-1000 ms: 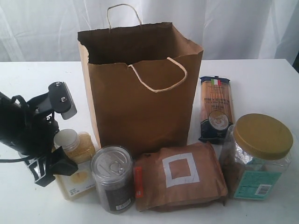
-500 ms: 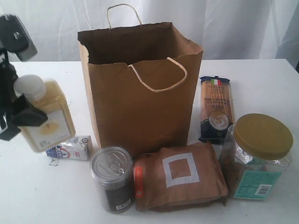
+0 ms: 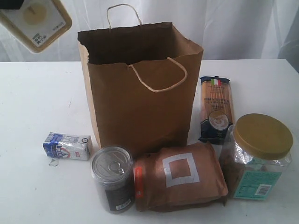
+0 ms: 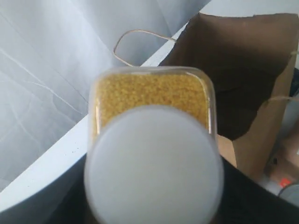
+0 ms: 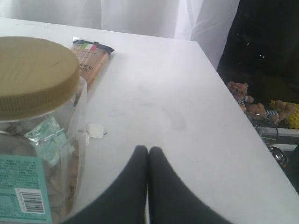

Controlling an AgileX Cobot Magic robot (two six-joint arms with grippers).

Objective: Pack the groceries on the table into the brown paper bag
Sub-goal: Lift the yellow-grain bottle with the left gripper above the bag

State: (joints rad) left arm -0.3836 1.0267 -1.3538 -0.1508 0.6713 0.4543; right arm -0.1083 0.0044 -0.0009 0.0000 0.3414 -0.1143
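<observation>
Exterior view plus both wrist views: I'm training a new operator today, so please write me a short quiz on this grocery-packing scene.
1. True or false: the yellow-grain bottle stands on the table.
2. Fill in: the right fingers are ___ (open or shut).
3. How many groceries rest on the table?

Key:
1. False. It is up in the air, left of the brown paper bag.
2. Shut, holding nothing.
3. Five: small blue-white carton, dark pull-tab can, brown pouch with white square, gold-lidded clear jar, long pasta packet.
</observation>
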